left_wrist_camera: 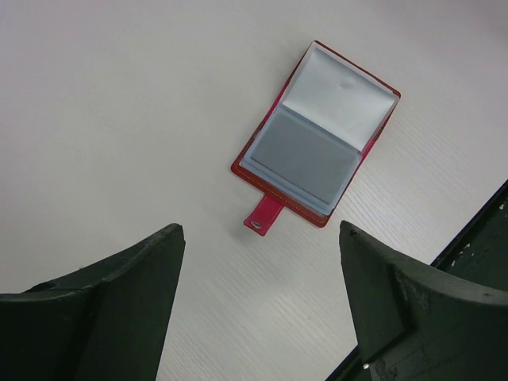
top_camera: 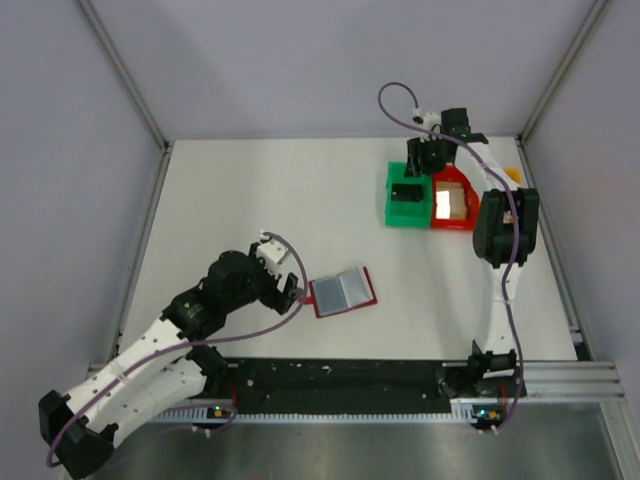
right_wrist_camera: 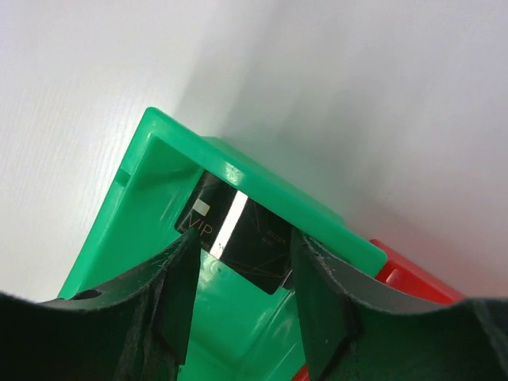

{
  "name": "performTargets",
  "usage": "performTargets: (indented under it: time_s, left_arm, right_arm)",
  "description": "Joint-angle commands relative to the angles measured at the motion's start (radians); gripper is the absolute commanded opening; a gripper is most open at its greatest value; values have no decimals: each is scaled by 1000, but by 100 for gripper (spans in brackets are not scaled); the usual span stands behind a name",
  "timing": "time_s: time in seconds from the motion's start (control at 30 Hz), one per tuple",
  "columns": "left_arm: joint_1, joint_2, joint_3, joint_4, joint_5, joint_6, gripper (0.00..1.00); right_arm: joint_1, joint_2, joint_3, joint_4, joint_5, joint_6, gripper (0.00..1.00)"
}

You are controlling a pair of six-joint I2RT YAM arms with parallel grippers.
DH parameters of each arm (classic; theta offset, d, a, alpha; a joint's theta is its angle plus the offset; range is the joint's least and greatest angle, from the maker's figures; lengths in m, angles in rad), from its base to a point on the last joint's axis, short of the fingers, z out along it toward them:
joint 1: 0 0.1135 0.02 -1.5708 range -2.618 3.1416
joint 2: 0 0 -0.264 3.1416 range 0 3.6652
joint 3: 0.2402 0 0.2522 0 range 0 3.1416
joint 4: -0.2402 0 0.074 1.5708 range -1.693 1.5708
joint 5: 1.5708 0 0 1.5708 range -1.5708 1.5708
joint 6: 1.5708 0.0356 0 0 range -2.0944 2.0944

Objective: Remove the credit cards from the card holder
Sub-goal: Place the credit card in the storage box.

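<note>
White tabletop carries the card holder, open, just ahead of the left gripper, jaws wide to reach it. Right gripper hangs over the green bin, jaws parted, probably to deposit the dark credit card beneath

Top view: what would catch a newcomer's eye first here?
The open red card holder lying mid-table, just beside the left gripper. Then the bright green bin and red bin at the far right, where the right gripper hangs over a dark card in the green one.
</note>
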Motion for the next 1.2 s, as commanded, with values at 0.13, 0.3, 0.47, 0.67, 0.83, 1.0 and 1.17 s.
performTargets:
  time_s: [0.13, 0.3, 0.47, 0.67, 0.83, 1.0, 1.17]
  left_arm:
    - [2, 30, 22, 88, -42, -171, 84]
    - [5, 80, -18, 172, -151, -400, 85]
    - [11, 96, -101, 273, -269, -620, 90]
    - [85, 68, -202, 306, -317, -778, 95]
    - [112, -18, -205, 214, -343, -771, 97]
    - [111, -90, -179, 125, -334, -694, 98]
    - [112, -153, -183, 70, -311, -651, 98]
  right_arm:
    - [57, -158, 50, 59, 191, -52, 61]
    - [133, -339, -68, 65, 225, -9, 82]
    - [274, -547, -334, 129, 288, 69, 88]
    - [498, -770, -733, 327, 386, 156, 87]
    - [694, -839, -939, 367, 412, 209, 84]
    - [882, -816, -1040, 428, 492, 241, 80]
    - [978, -747, -1044, 485, 550, 242, 73]
